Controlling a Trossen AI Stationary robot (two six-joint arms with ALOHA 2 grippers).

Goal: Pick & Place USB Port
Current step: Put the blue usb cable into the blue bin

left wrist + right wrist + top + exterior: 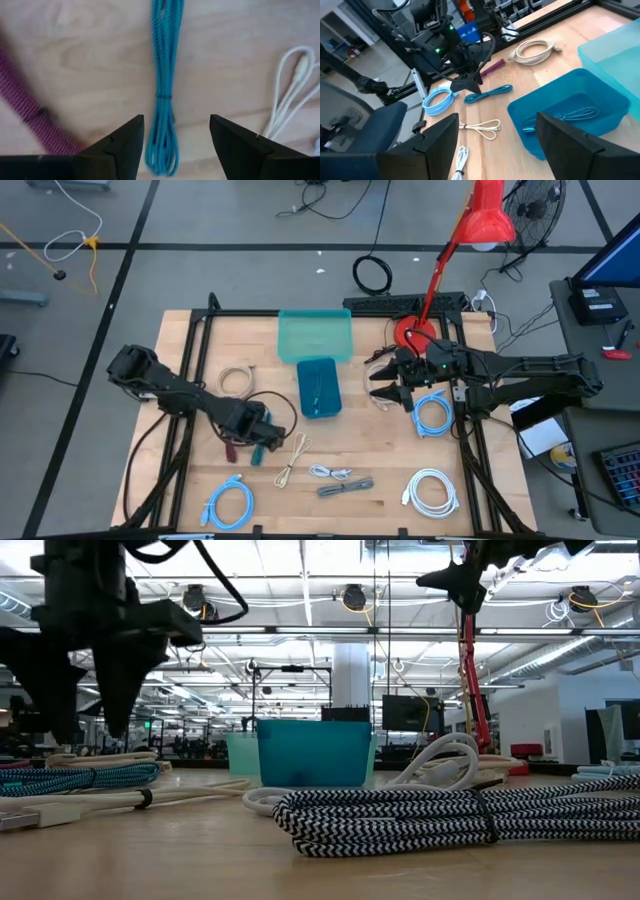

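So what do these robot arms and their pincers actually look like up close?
Both arms are dark, nearly black, built of slim jointed segments, with black cables looping along them. The left gripper ends in two broad, flat, matte black fingers tapering to blunt wedge tips. The right gripper has the same pair of dark wedge-shaped fingers. A small green light glows on the left arm's wrist. No lettering is readable.

Surface [380, 450]: pale wood, matt, faint grain. Teal cable [162, 75]: braided cloth sheath, rough weave. Maroon cable [25, 110], at its 9 o'clock: braided likewise. Blue bin [570, 112]: smooth translucent plastic, slight sheen. Black-and-white cable [450, 815]: woven zigzag sheath. White cable [432, 490]: smooth plastic.
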